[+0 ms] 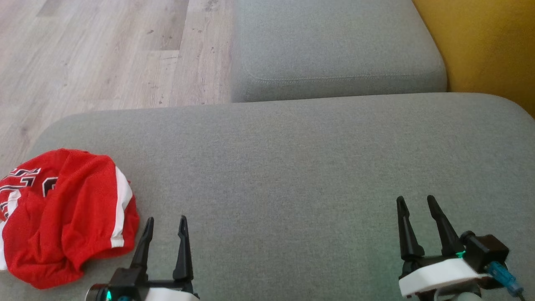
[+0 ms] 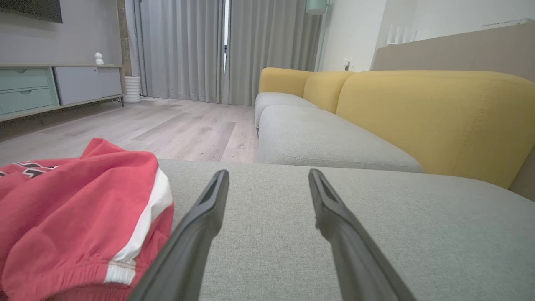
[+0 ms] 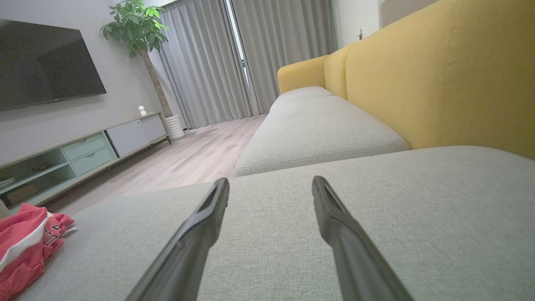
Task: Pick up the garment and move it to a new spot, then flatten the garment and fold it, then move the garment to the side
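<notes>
The garment (image 1: 62, 217), a crumpled red mesh piece with white side stripes and black-and-white lettering, lies bunched at the left end of the near grey fabric sofa cushion (image 1: 292, 159), close to the cushion's left edge. It sits to the left of the left end effector (image 1: 166, 218), with its white-striped hem just beside that end effector's left finger; I cannot tell whether they touch. The right end effector (image 1: 416, 198) is well apart from it, across bare cushion. Both end effectors have their long dark fingers spread wide and hold nothing. The heap is rounded, so no clear long axis shows, though the striped hem runs roughly along the fingers' direction. The left arm is plainly nearer, so the pick-up likely calls for it to swing leftward over the heap.
</notes>
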